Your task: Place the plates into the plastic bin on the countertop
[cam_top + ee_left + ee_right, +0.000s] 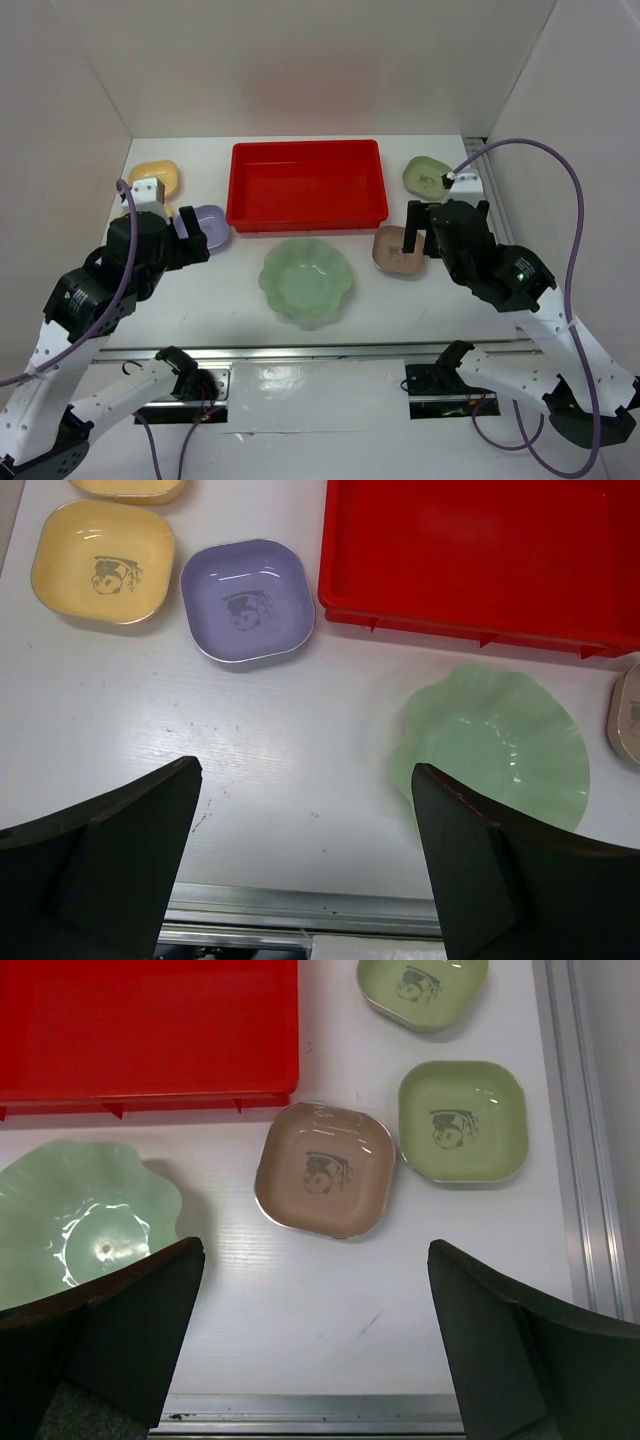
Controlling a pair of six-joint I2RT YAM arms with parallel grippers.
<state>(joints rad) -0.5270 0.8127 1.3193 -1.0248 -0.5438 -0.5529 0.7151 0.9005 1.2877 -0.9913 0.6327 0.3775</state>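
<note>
Black left end effector (305, 770) and right end effector (315, 1247) hover, spread wide.

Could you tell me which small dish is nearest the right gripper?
The tan dish, the only tan one, straight ahead of the right gripper; the others sit farther off.

White arm links (40, 370), black joints (135, 255), black jaws (wedge-shaped), purple cables (577, 200)
</note>
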